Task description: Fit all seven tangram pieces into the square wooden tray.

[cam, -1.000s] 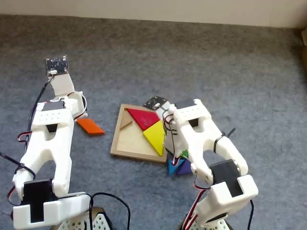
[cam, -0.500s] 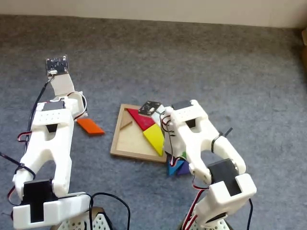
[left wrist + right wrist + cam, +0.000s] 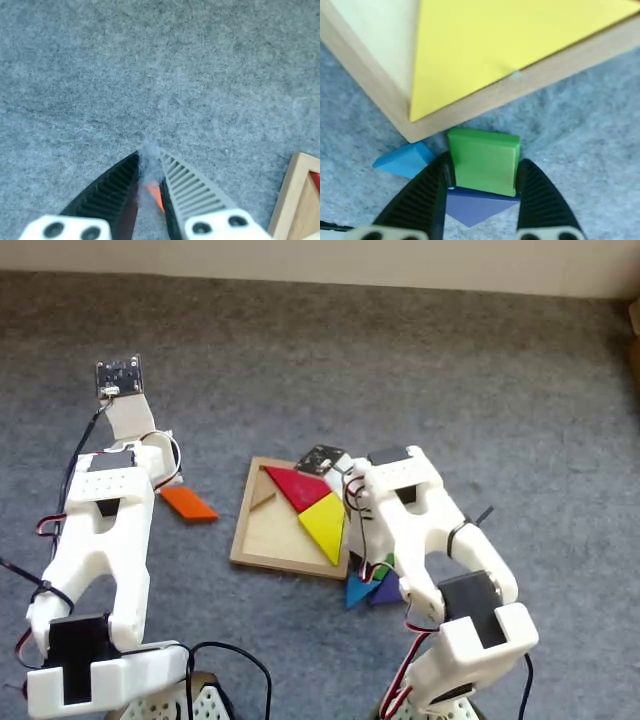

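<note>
Grey carpeted desk (image 3: 480,380) carries everything. The landmark is the square wooden tray (image 3: 268,532), at mid desk.

Left arm (image 3: 100,540) stands well off the tray's left side. Right arm (image 3: 420,530) hangs over the tray's right edge and the corner nearest the arm bases.

The tray lies flat with two pieces inside, and the part toward the left arm is bare wood. Yellow triangle (image 3: 325,522) sits in the tray against the right rim. Red triangle (image 3: 297,485) sits in the tray at the far side, edge to edge with the yellow one.

Orange piece (image 3: 188,503) lies flat on the desk near the tray's left side, apart from the rim, close to the left arm's wrist.

Three pieces bunch just outside the tray's near right corner. Green square (image 3: 484,160) is just beside the rim there. Can't tell if it touches. It lies beside the purple triangle (image 3: 472,207). Blue triangle (image 3: 405,159) lies beside the green square, also by that corner.

Right claw (image 3: 482,167) is at that corner, its two fingers on opposite sides of the green square and closing on it.

Left claw (image 3: 148,150) is off the tray's left side, its tips together over the carpet. A bit of orange shows in the gap farther back between its fingers.
</note>
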Robot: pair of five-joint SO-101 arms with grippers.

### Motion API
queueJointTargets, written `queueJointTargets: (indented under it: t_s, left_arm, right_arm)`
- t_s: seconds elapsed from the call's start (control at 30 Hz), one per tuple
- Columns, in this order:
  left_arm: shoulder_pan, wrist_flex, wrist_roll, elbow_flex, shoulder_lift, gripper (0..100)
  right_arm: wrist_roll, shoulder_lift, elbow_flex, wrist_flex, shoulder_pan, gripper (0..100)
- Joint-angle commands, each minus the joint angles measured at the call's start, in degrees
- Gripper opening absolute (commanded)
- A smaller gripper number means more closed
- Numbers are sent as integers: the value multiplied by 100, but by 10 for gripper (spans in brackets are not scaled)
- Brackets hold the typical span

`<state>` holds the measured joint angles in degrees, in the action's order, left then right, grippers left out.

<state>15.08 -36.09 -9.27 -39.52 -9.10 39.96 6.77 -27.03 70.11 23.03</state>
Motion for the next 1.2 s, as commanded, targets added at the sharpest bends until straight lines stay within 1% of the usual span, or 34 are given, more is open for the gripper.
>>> queueJointTargets:
  t_s: [0.0, 0.2, 0.33, 0.43, 0.57, 0.67, 0.73, 0.8, 0.93, 1.0, 1.1, 1.17]
  left_arm:
    - [40, 70, 70, 75, -207, 50]
    - [31, 70, 70, 75, -207, 50]
    - [31, 70, 70, 75, -207, 50]
    - [31, 70, 70, 75, -207, 50]
    - [48, 70, 70, 75, -207, 50]
    - [48, 70, 70, 75, -207, 50]
    - [48, 70, 70, 75, -207, 50]
    - [48, 70, 70, 75, -198, 50]
    - [48, 70, 70, 66, -198, 50]
    - [48, 70, 70, 66, -198, 50]
    - [48, 70, 70, 66, -198, 50]
    - [48, 70, 70, 66, -198, 50]
  right_arm:
    - [53, -374, 347, 84, -66, 44]
    - [26, -1297, 347, 84, -40, 44]
    - [-554, -1684, 338, 84, -31, 44]
    - [-782, -1824, 338, 75, 48, 44]
    - [-800, -1824, 338, 84, 66, 46]
    - [-782, -1824, 242, 400, 101, 50]
    - [-774, -1815, 171, 620, 242, 79]
    - [-765, -1815, 13, 637, 374, 147]
    - [-765, -1815, -303, 277, 391, 288]
    - [-615, -1815, -453, 119, 400, 303]
    - [-53, -1815, -708, -22, 418, 303]
    - [53, -1815, -831, -136, 418, 303]
